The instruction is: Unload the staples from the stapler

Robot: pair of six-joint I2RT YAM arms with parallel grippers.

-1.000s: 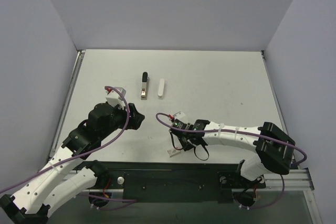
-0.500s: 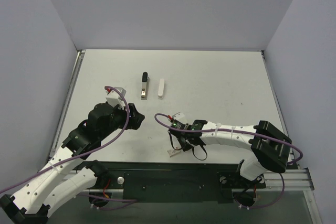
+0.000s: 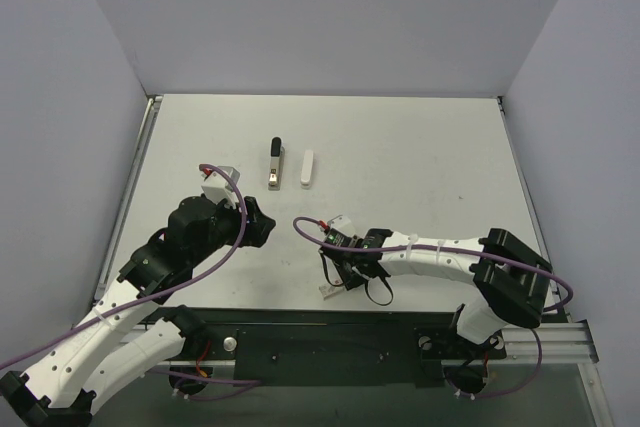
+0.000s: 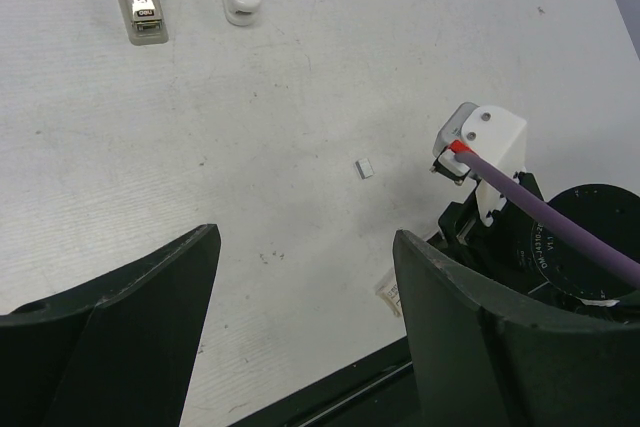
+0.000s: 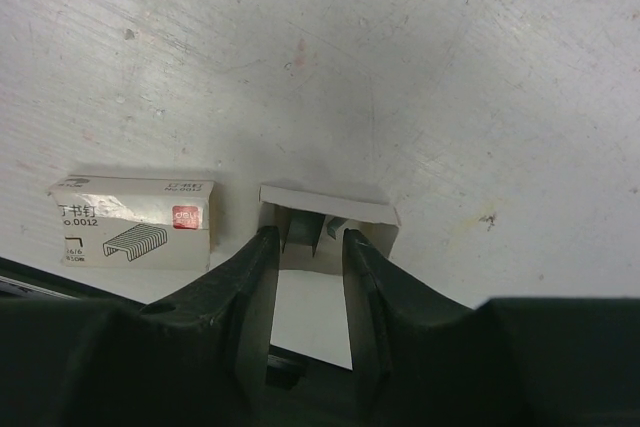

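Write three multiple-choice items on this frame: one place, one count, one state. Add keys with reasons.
1. In the top view, where does the white shell lie relative to the metal bar?
A) to its right
B) to its left
C) on top of it
2. How many cardboard box pieces show in the right wrist view?
A) one
B) two
C) four
3. What is the left gripper doing?
A) open, empty
B) shut on the shell
C) shut on the bar

1 A: they lie side by side, apart, with the shell on the right.
2 B: a printed sleeve and an open tray.
3 A: it is spread wide, holding nothing.
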